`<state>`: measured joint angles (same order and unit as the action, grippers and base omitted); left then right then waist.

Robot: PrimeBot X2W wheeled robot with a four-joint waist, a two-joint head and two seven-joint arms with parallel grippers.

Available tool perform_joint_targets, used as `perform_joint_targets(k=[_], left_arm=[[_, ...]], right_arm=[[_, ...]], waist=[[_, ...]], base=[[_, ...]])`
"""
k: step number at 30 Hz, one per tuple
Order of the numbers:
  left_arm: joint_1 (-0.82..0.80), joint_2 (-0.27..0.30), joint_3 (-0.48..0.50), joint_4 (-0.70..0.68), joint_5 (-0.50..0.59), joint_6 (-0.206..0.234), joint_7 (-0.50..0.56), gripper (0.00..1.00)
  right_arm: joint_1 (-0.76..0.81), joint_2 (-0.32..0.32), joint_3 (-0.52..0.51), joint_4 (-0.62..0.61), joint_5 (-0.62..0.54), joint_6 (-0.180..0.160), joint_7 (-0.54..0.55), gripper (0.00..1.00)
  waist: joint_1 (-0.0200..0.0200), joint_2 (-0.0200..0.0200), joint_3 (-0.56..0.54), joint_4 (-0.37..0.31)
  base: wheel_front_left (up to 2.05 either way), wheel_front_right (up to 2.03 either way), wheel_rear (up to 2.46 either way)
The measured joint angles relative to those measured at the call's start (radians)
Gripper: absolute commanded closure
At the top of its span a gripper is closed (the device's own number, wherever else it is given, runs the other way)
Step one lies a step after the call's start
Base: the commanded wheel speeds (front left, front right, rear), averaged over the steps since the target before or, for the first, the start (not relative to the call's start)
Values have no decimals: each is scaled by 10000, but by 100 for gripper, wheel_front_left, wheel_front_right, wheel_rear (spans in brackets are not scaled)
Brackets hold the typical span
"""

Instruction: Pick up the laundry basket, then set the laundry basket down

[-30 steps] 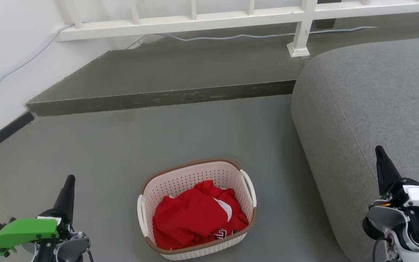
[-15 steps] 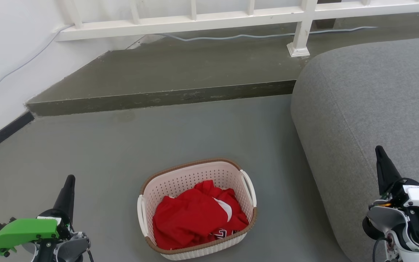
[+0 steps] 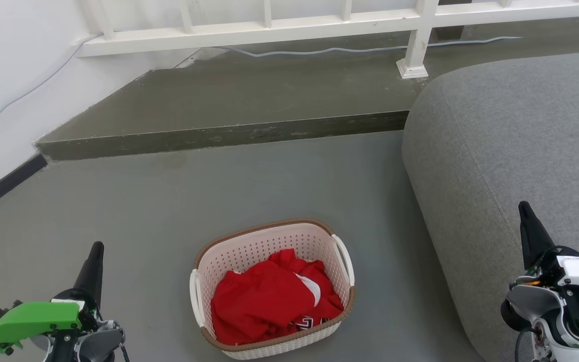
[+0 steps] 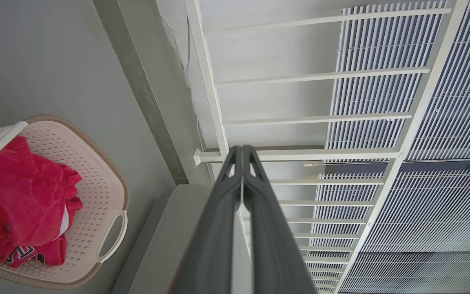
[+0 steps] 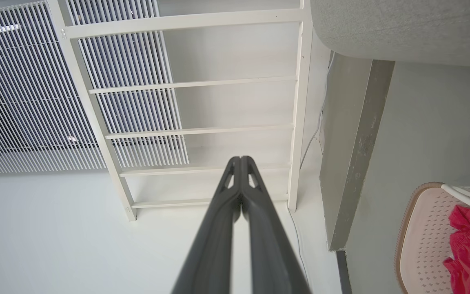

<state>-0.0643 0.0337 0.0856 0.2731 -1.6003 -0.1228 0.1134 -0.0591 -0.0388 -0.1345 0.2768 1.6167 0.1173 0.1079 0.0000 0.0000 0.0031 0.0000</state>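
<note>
On the grey floor, the basket sits between two closed pincers

The laundry basket (image 3: pixel 259 249) stands upright on the floor (image 3: pixel 169 201), its brown rim level and its two white loop handles on its short sides. A crumpled red garment (image 3: pixel 264 301) with white and dark markings lies inside, filling most of the bottom.

To the basket's left, well apart from it, the left pincer (image 3: pixel 96 249) is raised above the floor. In the left wrist view its two dark fingers are pressed together along their length and hold nothing. To the basket's right, also well apart, the right pincer (image 3: pixel 523 207) shows in front of the grey sofa (image 3: pixel 510 151). Its fingers are likewise pressed together and empty.

Beyond the basket a low concrete step (image 3: pixel 219 136) crosses the floor, and past that runs a white railing (image 3: pixel 269 25) with a pale cable (image 3: pixel 319 50) along its foot.
</note>
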Motion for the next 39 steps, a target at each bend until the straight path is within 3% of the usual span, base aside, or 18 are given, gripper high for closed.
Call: perform_joint_targets(k=[19,20,21,22,23,39], left_arm=[[0,0,0,0,0,0,0,100],[0,0,0,0,0,0,0,0],[14,-8,2,48,2,4,0,0],[67,-44,-2,157,2,10,0,100],[156,-98,-8,267,2,10,0,0],[431,-211,-121,244,86,13,-366,0]], right_arm=[[0,0,0,0,0,0,0,100],[0,0,0,0,0,0,0,0],[22,10,2,42,2,-17,0,0],[86,48,6,132,2,-35,0,100],[195,105,12,247,2,-38,0,0],[468,230,366,161,-186,-42,-332,0]], waist=[[0,0,0,0],[0,0,0,0],[0,0,0,0],[0,0,0,0],[0,0,0,0],[0,0,25,2]], base=[[0,0,0],[0,0,0],[0,0,0],[0,0,0],[0,0,0],[0,0,0]])
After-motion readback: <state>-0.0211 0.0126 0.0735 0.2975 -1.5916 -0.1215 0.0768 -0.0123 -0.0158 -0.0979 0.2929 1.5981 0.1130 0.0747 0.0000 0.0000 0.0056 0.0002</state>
